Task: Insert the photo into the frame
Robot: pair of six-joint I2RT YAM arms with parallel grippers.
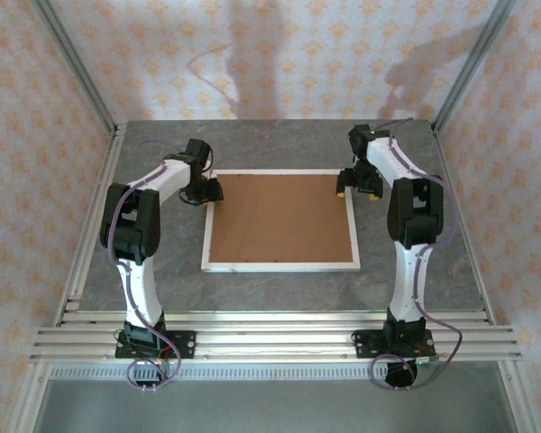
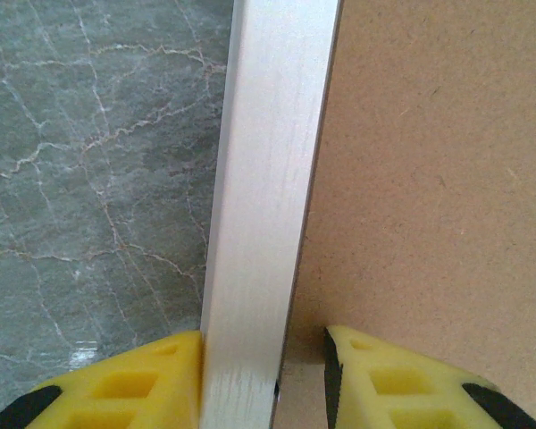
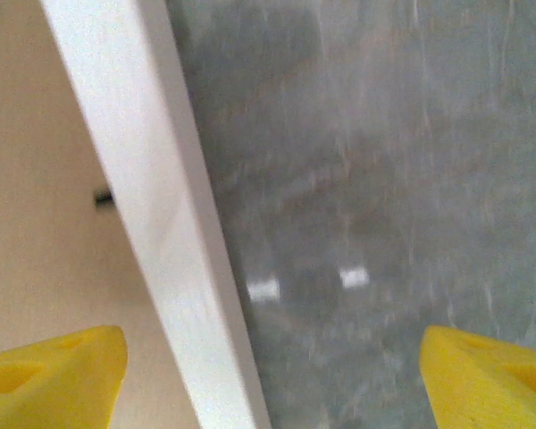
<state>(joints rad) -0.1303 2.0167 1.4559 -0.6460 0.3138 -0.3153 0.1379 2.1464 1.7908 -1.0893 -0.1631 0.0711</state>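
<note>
The frame (image 1: 279, 266) lies flat in the middle of the table, its thin white border around a brown backing board (image 1: 281, 216). The photo is out of view. My left gripper (image 1: 212, 191) is at the frame's far left corner. In the left wrist view it (image 2: 263, 357) straddles the white rail (image 2: 268, 179): one yellow finger touches the outer edge, the other stands a little off the inner edge over the board (image 2: 438, 179). My right gripper (image 1: 353, 187) is at the far right corner. It (image 3: 272, 357) stands wide open across the right rail (image 3: 152, 179).
The grey marbled table (image 1: 279, 149) shows all around the frame, with aluminium rails along the near edge and patterned walls on three sides. A small dark tab (image 3: 103, 197) sits on the backing board beside the right rail.
</note>
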